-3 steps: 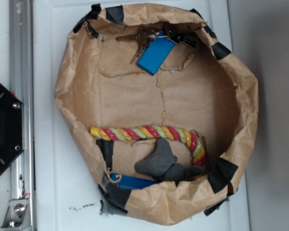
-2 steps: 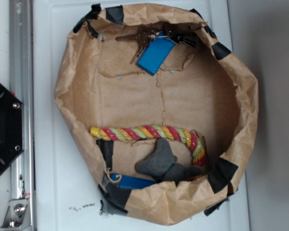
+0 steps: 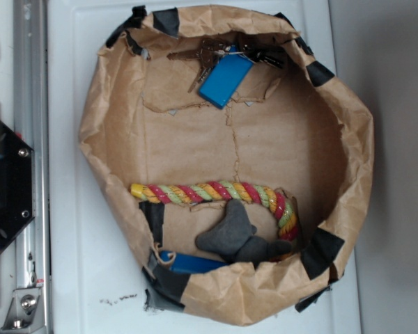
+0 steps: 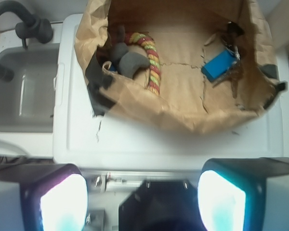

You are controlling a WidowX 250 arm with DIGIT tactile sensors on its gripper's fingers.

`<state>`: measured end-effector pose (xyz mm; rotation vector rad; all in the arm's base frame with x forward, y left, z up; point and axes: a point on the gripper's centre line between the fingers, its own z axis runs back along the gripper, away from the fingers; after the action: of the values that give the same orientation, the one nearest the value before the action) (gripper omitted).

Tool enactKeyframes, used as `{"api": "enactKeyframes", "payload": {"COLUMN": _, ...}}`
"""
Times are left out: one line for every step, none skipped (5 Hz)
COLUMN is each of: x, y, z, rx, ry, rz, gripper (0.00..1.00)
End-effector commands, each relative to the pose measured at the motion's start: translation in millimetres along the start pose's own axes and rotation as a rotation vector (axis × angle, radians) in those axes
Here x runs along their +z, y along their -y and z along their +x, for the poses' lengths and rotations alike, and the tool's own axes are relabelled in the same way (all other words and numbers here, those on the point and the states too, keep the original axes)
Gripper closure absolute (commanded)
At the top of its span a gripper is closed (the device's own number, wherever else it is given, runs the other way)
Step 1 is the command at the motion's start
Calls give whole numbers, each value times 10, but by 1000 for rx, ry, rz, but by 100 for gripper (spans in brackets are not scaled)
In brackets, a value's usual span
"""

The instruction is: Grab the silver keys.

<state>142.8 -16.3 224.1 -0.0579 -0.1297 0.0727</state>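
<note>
Still at approach stage, nothing grabbed yet. Silver keys (image 3: pixel 223 54) lying at approx 12 o'clock inside the brown paper basin (image 3: pixel 97 132), tucked right against the far wall under the folded rim, w/ blue tag (image 3: pixel 225 78) splayed toward centre, touching the bunch. In wrist view same keys (image 4: pixel 231 57) sitting at approx 2 o'clock, upper right of the basin floor.

Gripper (image 4: pixel 143 202) well apart from the keys, hanging outside the basin beyond the white surface (image 3: pixel 76 264). Fingers spread wide: two pads (image 4: pixel 62 204) at either side of the wrist view, clear gap between, holding nothing. In exterior view only a dark bit of gripper at the 9 o'clock edge; both fingers partly visible there, pads glowing.

Other stuff in basin, all near 6 o'clock & well apart from target: striped rope toy (image 3: pixel 216 191), grey star plush (image 3: pixel 233 236) resting against it, blue tube (image 3: pixel 191 263) half hidden under the rim.

Next move, as judged: travel over the near rim, across the basin floor toward 12 o'clock, centre above the ring/key heads rather than the tag, then descend. Tricky bit: keys crowd the paper wall, so fingers likely need aligning parallel to that wall to avoid snagging the rim. Flat, thin metal – low, firm pinch prob needed.
</note>
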Motion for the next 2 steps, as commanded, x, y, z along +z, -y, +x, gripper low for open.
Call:
{"api": "enactKeyframes", "payload": {"x": -449, "y": -160, "z": 709, "rx": 9, "ry": 33, "rz": -1, "gripper": 0}}
{"api": "enactKeyframes", "payload": {"x": -682, "y": -194, "z": 957, "rx": -1, "ry": 104, "rz": 42, "gripper": 0}}
